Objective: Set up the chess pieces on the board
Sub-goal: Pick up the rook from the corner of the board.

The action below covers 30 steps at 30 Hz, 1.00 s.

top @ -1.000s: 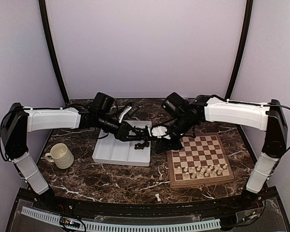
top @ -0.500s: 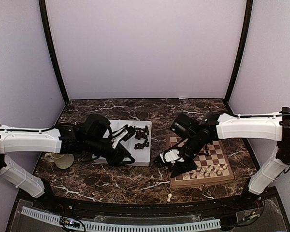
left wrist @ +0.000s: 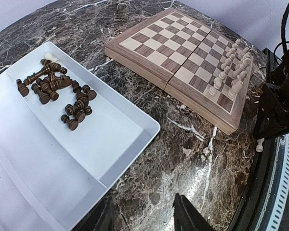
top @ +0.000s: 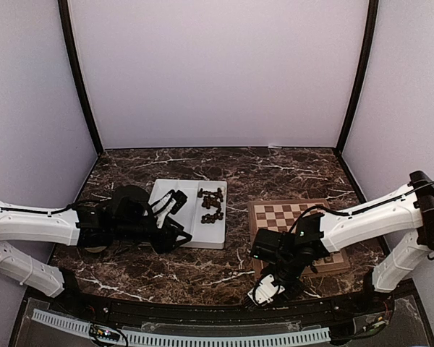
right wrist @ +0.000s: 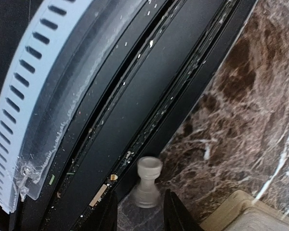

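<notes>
A lone cream chess piece (right wrist: 148, 179) lies on its side at the table's front edge, and my right gripper (right wrist: 139, 199) is open with a finger on each side of its base. From above, that gripper (top: 260, 294) hangs low in front of the board (top: 289, 215), and its arm covers the board's near rows. Several cream pieces (left wrist: 231, 67) line the board's right side in the left wrist view. Dark pieces (top: 212, 204) lie heaped in the white tray (top: 215, 233). My left gripper (left wrist: 143, 211) is open and empty over bare marble by the tray's corner.
A black rail and a white slotted strip (right wrist: 33, 96) run just past the table edge beside the lone piece. The tray (left wrist: 111, 139) has a divider, and a single cream piece (left wrist: 50, 57) lies among its dark ones. Marble shows between tray and board.
My right arm swung from the tray, across the board, down to the front edge, and its jaws opened round the lone piece. My left arm drew back and sank beside the tray.
</notes>
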{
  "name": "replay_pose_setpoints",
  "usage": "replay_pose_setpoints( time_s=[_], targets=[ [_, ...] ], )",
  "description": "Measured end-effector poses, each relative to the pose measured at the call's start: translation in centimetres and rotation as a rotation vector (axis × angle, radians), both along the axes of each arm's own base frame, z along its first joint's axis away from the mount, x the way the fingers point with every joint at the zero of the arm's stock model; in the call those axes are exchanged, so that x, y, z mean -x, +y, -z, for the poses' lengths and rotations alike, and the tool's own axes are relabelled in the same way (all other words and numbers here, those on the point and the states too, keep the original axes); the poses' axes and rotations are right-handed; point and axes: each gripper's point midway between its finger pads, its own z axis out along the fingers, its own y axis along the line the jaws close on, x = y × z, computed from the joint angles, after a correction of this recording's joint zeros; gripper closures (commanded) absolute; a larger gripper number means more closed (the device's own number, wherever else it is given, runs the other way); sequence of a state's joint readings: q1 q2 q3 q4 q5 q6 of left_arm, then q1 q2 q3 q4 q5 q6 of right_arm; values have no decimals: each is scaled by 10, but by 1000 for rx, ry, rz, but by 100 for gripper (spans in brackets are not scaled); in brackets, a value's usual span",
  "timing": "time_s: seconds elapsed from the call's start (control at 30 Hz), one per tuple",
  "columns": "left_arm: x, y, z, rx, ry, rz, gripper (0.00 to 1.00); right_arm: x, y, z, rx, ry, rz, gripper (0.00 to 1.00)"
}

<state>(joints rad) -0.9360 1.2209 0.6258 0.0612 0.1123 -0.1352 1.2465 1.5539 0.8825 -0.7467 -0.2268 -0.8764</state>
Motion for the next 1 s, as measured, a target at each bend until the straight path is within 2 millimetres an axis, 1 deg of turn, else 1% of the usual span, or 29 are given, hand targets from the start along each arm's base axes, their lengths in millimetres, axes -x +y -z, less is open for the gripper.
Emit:
replay_pose_setpoints(
  time_s=[0.1,0.17,0.37,0.67,1.0],
  targets=[
    [-3,-1,-6,20,-12,-15,56,-1,-12,13,37,-36,7,65],
    [-4,0,-10,31,-19,-25,55,-4,-13,17,37,-59,19,66],
    [-6,0,-20,57,-27,-43,55,-7,-9,18,8,-88,77,64],
    [-6,-1,-19,65,-7,-53,55,-12,5,19,-17,-84,169,66],
    [-7,-3,-21,72,12,-65,55,-16,1,18,-16,-87,228,65]
  ],
)
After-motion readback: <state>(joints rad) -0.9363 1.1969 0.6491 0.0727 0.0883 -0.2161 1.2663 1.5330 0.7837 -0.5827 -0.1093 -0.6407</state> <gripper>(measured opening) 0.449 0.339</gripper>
